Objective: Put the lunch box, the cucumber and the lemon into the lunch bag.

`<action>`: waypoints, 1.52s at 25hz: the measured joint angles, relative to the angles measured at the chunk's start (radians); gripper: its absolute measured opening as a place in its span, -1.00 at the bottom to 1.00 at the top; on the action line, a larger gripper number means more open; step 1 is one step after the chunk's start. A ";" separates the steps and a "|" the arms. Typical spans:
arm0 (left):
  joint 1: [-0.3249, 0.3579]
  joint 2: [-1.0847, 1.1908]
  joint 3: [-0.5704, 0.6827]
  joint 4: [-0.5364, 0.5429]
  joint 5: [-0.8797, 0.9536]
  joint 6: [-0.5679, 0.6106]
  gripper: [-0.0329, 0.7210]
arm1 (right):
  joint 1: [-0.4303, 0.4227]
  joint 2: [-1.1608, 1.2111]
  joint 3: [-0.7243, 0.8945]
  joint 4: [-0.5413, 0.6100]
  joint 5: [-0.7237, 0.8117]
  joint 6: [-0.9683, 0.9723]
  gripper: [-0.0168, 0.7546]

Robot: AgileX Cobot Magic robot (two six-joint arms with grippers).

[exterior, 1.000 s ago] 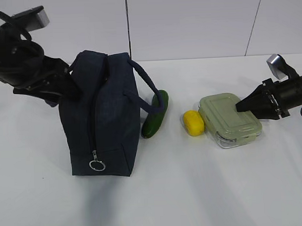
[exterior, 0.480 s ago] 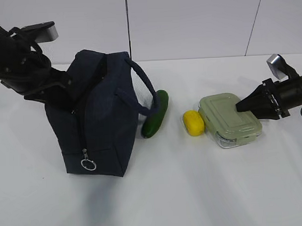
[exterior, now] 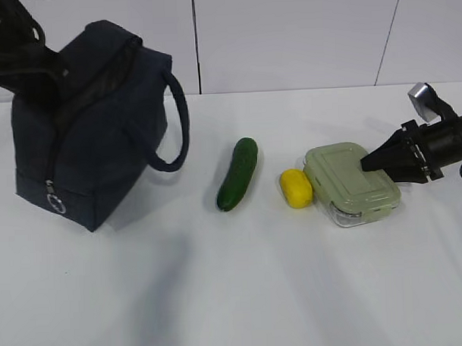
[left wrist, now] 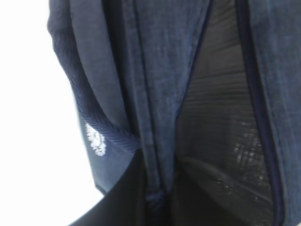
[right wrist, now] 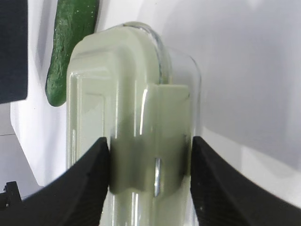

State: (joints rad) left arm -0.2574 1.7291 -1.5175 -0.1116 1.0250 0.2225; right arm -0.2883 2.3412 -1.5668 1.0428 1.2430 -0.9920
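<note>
The navy lunch bag (exterior: 93,125) hangs tilted at the far left, its unzipped opening facing up-left and its ring pull (exterior: 56,202) low on the left. My left gripper (left wrist: 157,197) is shut on the fabric edge by the bag's opening (left wrist: 155,70); in the exterior view the gripper shows in front of the bag, at its upper left. The dark green cucumber (exterior: 238,173), the yellow lemon (exterior: 296,188) and the sage-lidded lunch box (exterior: 351,182) lie in a row on the table. My right gripper (exterior: 365,164) is shut on the lunch box's end clip (right wrist: 150,160), one finger on each side.
The white table (exterior: 235,294) runs to a white wall behind. The bag's loop handle (exterior: 176,129) hangs toward the cucumber. In the right wrist view the cucumber (right wrist: 70,47) lies beyond the box, and a dark edge of the bag (right wrist: 11,47) shows at left.
My left arm has lifted the bag and carried it left and up, tilting it away from the cucumber. The right gripper and the lunch box have not moved.
</note>
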 joint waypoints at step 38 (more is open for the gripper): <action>-0.030 0.010 -0.022 0.092 0.049 -0.044 -0.85 | 0.000 -0.056 0.002 0.152 -0.090 0.093 0.02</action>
State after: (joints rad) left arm -0.2876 1.7395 -1.5392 -0.0191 1.0741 0.1784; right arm -0.2883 2.2851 -1.5650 1.1950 1.1531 -0.8988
